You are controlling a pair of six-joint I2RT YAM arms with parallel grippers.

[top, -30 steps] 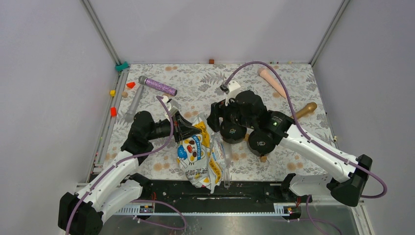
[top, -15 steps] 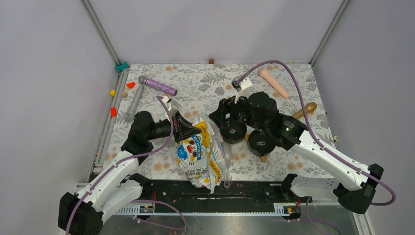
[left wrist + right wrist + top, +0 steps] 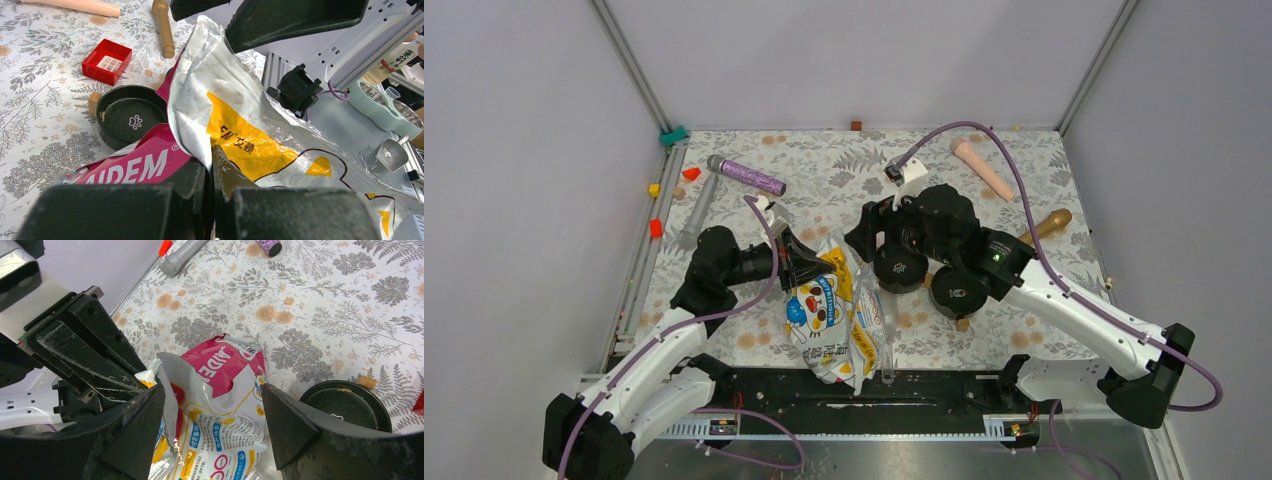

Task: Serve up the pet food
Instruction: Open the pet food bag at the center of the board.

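The yellow, white and pink pet food bag (image 3: 829, 320) with a cartoon cat lies near the front middle, its torn top raised. My left gripper (image 3: 211, 155) is shut on the silver edge of the bag's mouth (image 3: 200, 105). My right gripper (image 3: 212, 390) hangs open just above the bag (image 3: 225, 390), its fingers straddling the top without touching it. The pet food itself is hidden inside the bag. A black bowl (image 3: 899, 268) with a white paw print (image 3: 131, 117) stands right of the bag's mouth. A second black bowl (image 3: 957, 290) sits beside it.
A red box (image 3: 106, 61) lies behind the bowl. A purple glitter microphone (image 3: 749, 176), a grey tool (image 3: 696, 210), a beige stick (image 3: 981, 168) and a wooden pestle (image 3: 1049, 225) lie on the floral cloth. Small coloured blocks (image 3: 655, 228) line the left rail.
My right arm swung a little right and back, then returned toward the bag's mouth, still open. The left gripper and the bag have not moved.
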